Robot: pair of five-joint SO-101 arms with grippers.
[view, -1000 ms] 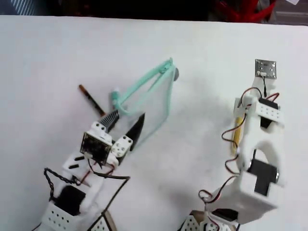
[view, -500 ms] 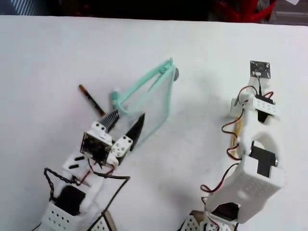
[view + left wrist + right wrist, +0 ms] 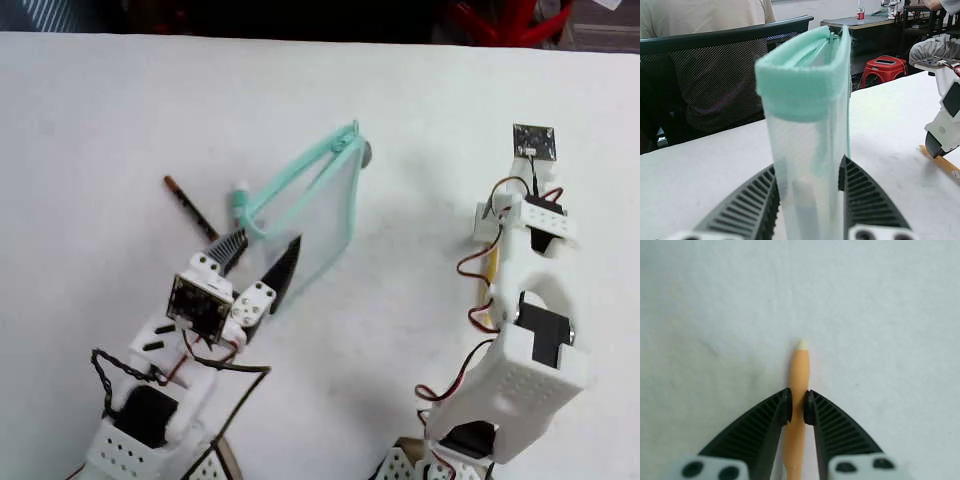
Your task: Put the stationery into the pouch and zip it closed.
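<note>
The clear pouch [image 3: 312,205] with a teal zip edge stands on its side, mouth gaping. My left gripper [image 3: 266,245] is shut on its near end; in the left wrist view the pouch [image 3: 805,95] rises between the fingers [image 3: 867,205] of that gripper [image 3: 807,170]. A brown pen [image 3: 190,208] lies on the table just left of the pouch. On the right, an orange pen [image 3: 491,268] lies under my right arm. My right gripper [image 3: 796,402] is shut on the orange pen [image 3: 800,367], pointing down at the table. From the left wrist, that orange pen [image 3: 940,161] shows beside the other gripper [image 3: 939,142].
The white table [image 3: 420,110] has bare room between the two arms and beyond the pouch. A small grey piece [image 3: 366,153] sits at the pouch's far corner. A black chair [image 3: 700,75] and a red stool [image 3: 885,67] stand past the table's far edge.
The right arm has leaned forward and dipped toward the table over the orange pen. The left arm and the pouch have stayed put.
</note>
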